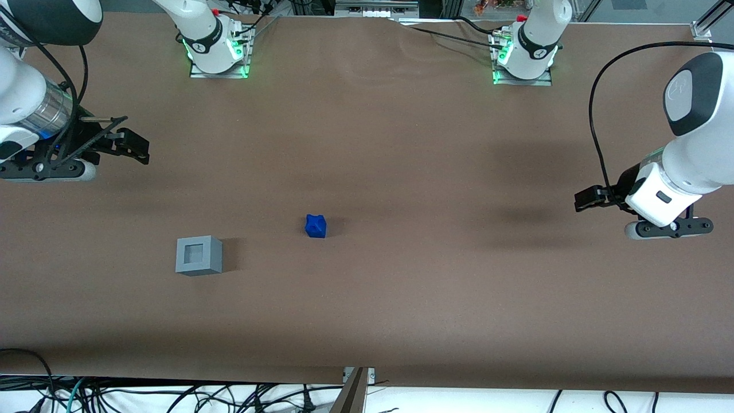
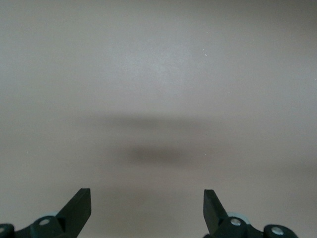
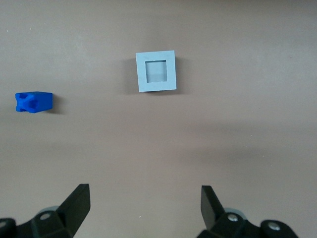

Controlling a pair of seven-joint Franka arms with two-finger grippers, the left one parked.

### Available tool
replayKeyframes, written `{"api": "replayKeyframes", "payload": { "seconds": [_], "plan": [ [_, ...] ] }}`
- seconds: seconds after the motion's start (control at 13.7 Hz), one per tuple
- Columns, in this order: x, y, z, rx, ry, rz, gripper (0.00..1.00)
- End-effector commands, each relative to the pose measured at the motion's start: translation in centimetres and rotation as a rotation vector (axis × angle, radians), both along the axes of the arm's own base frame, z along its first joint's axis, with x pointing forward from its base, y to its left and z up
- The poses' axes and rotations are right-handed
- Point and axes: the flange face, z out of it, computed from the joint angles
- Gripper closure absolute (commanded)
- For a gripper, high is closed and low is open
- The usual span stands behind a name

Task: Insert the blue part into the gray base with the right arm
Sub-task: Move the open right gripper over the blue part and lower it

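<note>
Front view: brown table (image 1: 436,298) carries 2 task items, landmark = gray base (image 1: 198,255). Right arm (image 1: 26,109) is parked high, well apart from the base, toward its own end of the table and farther from the front camera. Gripper (image 1: 129,143) is empty, fingers spread apart. Base sits upright, recess up and unfilled. Blue part (image 1: 316,226) lies on the table near the base, toward the other arm's end, not touching it. Step in hand, I'd say: reach and pick. Centre over the part, square the fingers to its flattest faces, descend straight, close firmly so it doesn't twist before insertion.
</note>
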Motion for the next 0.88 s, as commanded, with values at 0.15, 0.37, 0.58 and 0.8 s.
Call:
{"api": "replayKeyframes", "payload": {
  "seconds": [0.15, 0.37, 0.58, 0.8],
  "plan": [
    [1.3, 5.8, -4.5, 0.042, 0.036, -0.019, 0.01],
    [2.2, 12.8, -9.2, 0.065, 0.033, -0.028, 0.01],
    [3.2, 18.6, -15.1, 0.095, 0.007, -0.128, 0.01],
    [3.6, 23.6, -21.6, 0.111, -0.032, -0.226, 0.01]
  ]
}}
